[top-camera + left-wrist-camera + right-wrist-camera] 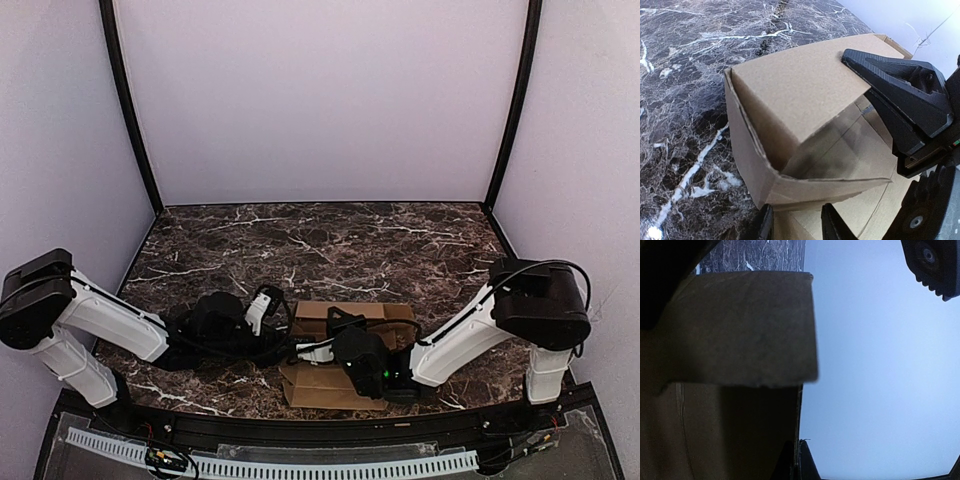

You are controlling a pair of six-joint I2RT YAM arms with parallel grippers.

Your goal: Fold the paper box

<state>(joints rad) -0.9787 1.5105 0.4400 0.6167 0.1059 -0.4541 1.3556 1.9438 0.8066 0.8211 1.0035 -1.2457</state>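
Note:
The paper box (320,388) is brown cardboard, partly folded, lying near the table's front edge between the two arms. In the left wrist view the paper box (790,95) has side walls raised and one flap leaning over its hollow. My left gripper (797,227) is open, its fingertips (765,225) apart at the box's near wall, over a flat panel. My right gripper (799,465) is shut on a thin upright cardboard wall (740,325). Its black finger (900,95) shows at the flap's far corner. From above, the left gripper (280,325) and right gripper (345,325) crowd over the box.
The dark marble table (330,245) is enclosed by pale walls (320,100) at the back and sides. A black rail (300,425) runs along the front edge by the arm bases.

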